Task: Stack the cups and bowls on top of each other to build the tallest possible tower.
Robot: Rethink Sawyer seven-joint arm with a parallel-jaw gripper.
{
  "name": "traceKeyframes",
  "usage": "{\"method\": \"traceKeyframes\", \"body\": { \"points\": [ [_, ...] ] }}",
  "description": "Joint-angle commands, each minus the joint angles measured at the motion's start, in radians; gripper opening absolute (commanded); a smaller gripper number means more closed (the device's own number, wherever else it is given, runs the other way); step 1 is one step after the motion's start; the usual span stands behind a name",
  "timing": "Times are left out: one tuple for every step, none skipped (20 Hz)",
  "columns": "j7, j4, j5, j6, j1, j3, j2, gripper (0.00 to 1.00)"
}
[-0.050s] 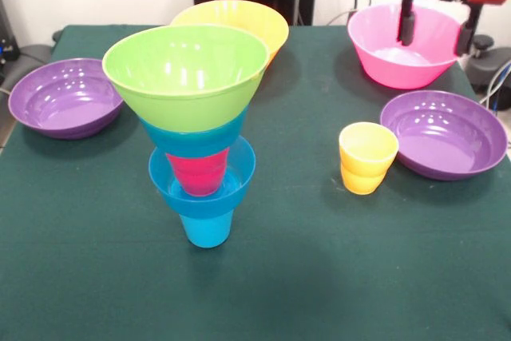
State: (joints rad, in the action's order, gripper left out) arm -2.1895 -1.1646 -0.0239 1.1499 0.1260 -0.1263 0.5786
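Green-topped, the tower (200,133) stands mid-desk on one narrow blue cup (206,229), so with the tool (437,28) spread open and empty over the pink bowl (403,57), adding that wide bowl off-centre could, I judge, topple everything.
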Motion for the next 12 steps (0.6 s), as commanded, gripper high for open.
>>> {"method": "traceKeyframes", "body": {
  "points": [
    [-0.102,-0.195,0.025,-0.110,-0.002,0.026,0.018,1.00],
    [-0.099,-0.208,0.023,-0.121,-0.003,0.029,0.022,1.00],
    [-0.097,-0.221,0.021,-0.140,-0.002,0.029,0.023,1.00],
    [-0.100,-0.247,0.020,-0.167,-0.006,0.030,0.033,1.00],
    [-0.101,-0.260,0.019,-0.191,-0.007,0.029,0.031,1.00],
    [-0.103,-0.272,0.021,-0.218,-0.006,0.031,0.028,1.00],
    [-0.106,-0.282,0.022,-0.243,-0.007,0.031,0.022,1.00],
    [-0.109,-0.280,0.023,-0.258,-0.008,0.032,0.013,1.00],
    [-0.113,-0.285,0.024,-0.276,-0.011,0.034,0.009,1.00],
    [-0.116,-0.287,0.024,-0.293,-0.014,0.035,0.002,1.00],
    [-0.119,-0.289,0.024,-0.310,-0.016,0.036,-0.005,1.00],
    [-0.121,-0.290,0.026,-0.333,-0.017,0.039,-0.017,1.00]
  ]
}}
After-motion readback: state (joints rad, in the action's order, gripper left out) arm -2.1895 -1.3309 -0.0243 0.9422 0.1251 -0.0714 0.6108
